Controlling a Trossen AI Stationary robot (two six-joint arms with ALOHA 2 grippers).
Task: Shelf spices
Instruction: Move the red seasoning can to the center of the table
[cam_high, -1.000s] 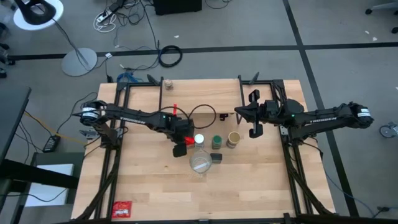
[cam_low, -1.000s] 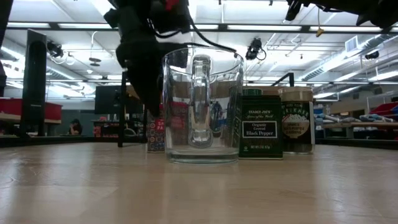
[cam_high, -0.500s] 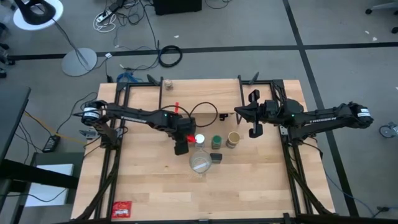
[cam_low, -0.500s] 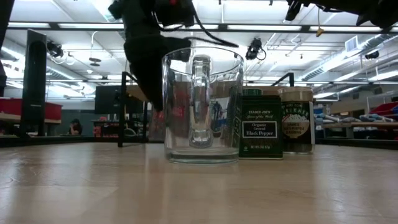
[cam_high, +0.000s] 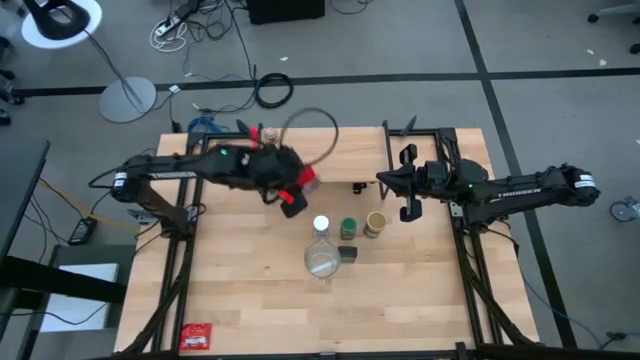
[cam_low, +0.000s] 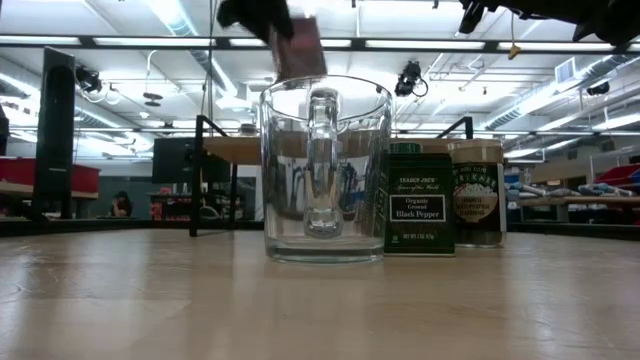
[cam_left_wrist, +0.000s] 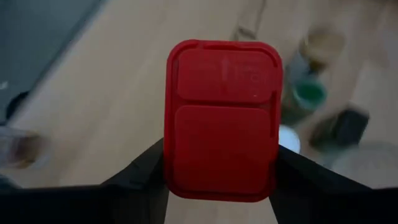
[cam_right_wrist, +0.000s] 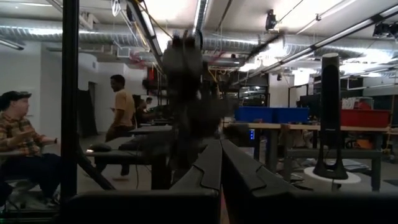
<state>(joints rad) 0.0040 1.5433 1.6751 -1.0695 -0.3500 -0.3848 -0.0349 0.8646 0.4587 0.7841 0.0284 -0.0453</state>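
While the left gripper (cam_left_wrist: 221, 186) was clamped on the red tin (cam_left_wrist: 222, 119), its two dark fingers pressed against the tin's sides, the tin hung clear of the tabletop (cam_high: 240, 290), lifted high enough that in the low view it showed above the rim of the clear glass vessel (cam_low: 325, 165). Just beyond the gripper, toward the far edge of the table, stood the shelf (cam_high: 322, 150), with a tiny brownish jar (cam_high: 269, 133) already near its left end. Behind the gripper, back toward the table's middle, the remaining spices stood in a loose cluster: the white-lidded jar (cam_high: 320, 225), the green-lidded jar (cam_high: 349, 227), the tan-lidded jar (cam_high: 375, 222) and the dark green tin (cam_high: 348, 254), the last just beside the glass vessel. A flat red packet (cam_high: 196, 336) lay well apart at the near corner.

By my judgement the step in hand was the carry of the red tin to the shelf. The next move would call for bringing the tin over bare plank, clear of the brownish jar, lowering it upright and level, then letting go.

The right gripper (cam_high: 406, 183) waited off to the side, over the table's right part, its fingers pressed together and holding nothing.
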